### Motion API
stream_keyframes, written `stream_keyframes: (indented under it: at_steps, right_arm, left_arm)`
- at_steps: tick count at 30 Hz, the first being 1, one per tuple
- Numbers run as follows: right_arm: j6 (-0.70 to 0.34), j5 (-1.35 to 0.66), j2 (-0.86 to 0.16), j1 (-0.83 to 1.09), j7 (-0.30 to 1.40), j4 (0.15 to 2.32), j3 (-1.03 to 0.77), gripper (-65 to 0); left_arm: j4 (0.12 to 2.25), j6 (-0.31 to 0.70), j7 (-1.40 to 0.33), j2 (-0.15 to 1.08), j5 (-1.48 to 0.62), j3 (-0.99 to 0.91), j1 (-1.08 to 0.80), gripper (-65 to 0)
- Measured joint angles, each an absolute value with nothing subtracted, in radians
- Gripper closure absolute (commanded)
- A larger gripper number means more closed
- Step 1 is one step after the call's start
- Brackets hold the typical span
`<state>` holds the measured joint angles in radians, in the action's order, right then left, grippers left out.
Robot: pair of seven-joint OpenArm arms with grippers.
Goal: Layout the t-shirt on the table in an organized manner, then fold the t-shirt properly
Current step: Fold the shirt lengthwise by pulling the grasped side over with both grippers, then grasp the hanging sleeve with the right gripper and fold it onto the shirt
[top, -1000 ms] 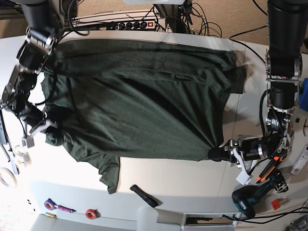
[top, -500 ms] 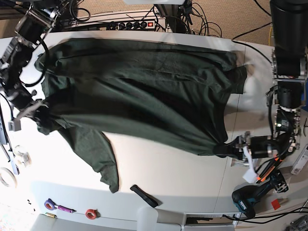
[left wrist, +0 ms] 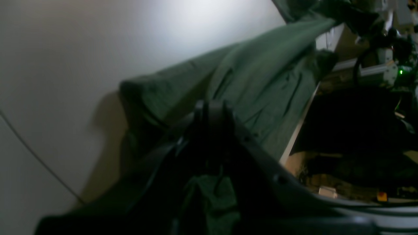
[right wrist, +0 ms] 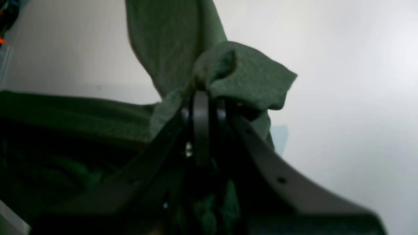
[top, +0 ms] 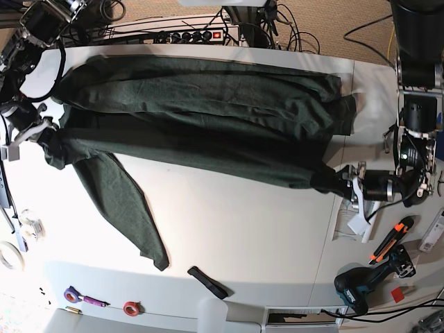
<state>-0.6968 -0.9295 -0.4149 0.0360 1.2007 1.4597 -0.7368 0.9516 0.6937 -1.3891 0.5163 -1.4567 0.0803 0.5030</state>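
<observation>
**T-shirt** (top: 201,118): dark green, stretched in a wide band across the upper half of the base view, from the left edge to right of centre. The cloth is drawn taut between its two held ends, with long creases running along the band. Its upper part lies on the table. I cannot tell whether the lower edge touches the surface.

**Sleeve** (top: 128,208): one long sleeve trails flat from the band's left end, down toward the lower-left centre of the frame.

**Right claw** (top: 43,135): at the left edge, upper half of the base view. Its arm comes down from the upper-left corner. In the right wrist view the claw (right wrist: 200,101) has its jaws pressed together on a bunched fold of the shirt, with cloth spilling over the tips.

**Left claw** (top: 345,186): right of centre, at the band's lower right corner. Its arm runs down the right edge, with the wrist bent so the claw points toward the frame's centre. In the left wrist view the claw (left wrist: 210,109) is clamped on a pinch of green fabric.

**Table** (top: 243,236): white, bare across the lower middle.

**Other items:**
- black strip (top: 207,282), lower centre
- power drill (top: 364,281) and orange-handled tool (top: 388,239), lower right
- purple tape roll (top: 71,294) and red tape roll (top: 130,307), lower left
- power strip (top: 198,35), top edge
</observation>
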Motion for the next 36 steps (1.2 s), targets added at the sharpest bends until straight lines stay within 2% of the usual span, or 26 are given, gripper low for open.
stream_keyframes:
  at_steps: [14,15,16,18,19,20,23,27,33,36]
  right_arm:
    - [-0.697,-0.785,-0.415,0.080,1.201,1.460,-0.737,0.0]
    - [-0.697,-0.786,-0.415,0.081,1.201,1.460,-0.737,0.0]
    - [-0.697,-0.785,-0.415,0.081,1.201,1.460,-0.736,0.0]
    - [-0.697,-0.785,-0.415,0.080,1.205,1.460,-0.736,-18.0]
    - [-0.697,-0.786,-0.415,0.080,1.206,1.460,-0.735,-25.2]
    - [-0.697,-0.794,-0.415,0.081,1.207,1.460,-0.734,-28.6]
    - [-0.697,-0.838,-0.420,0.080,1.196,1.460,-0.734,-29.0]
    - [-0.697,-0.937,-0.484,0.061,1.196,1.460,-0.735,-29.0]
    - [-0.697,-0.937,-0.499,-0.097,1.169,1.462,-0.775,-28.9]
    - [-0.697,-0.847,-0.486,-0.176,1.144,1.462,-0.770,-28.9]
  left_arm:
    - [0.956,0.694,-1.382,0.521,-1.456,0.080,0.388,0.0]
    - [0.956,0.694,-1.367,0.521,-1.456,0.080,0.389,-1.7]
    - [0.956,0.694,-1.344,0.521,-1.457,0.080,0.389,-9.4]
    - [0.956,0.693,-1.315,0.521,-1.457,0.080,0.389,-23.0]
    - [0.956,0.693,-1.309,0.521,-1.456,0.080,0.389,-26.8]
    - [0.956,0.693,-1.308,0.522,-1.456,0.080,0.389,-28.4]
    - [0.974,0.693,-1.319,0.524,-1.452,0.072,0.394,-28.4]
    - [1.056,0.693,-1.332,0.536,-1.452,-0.040,0.426,-28.4]
    - [1.122,0.693,-1.316,0.560,-1.454,-0.208,0.514,-28.4]
    - [1.125,0.694,-1.302,0.598,-1.456,-0.262,0.560,-28.4]
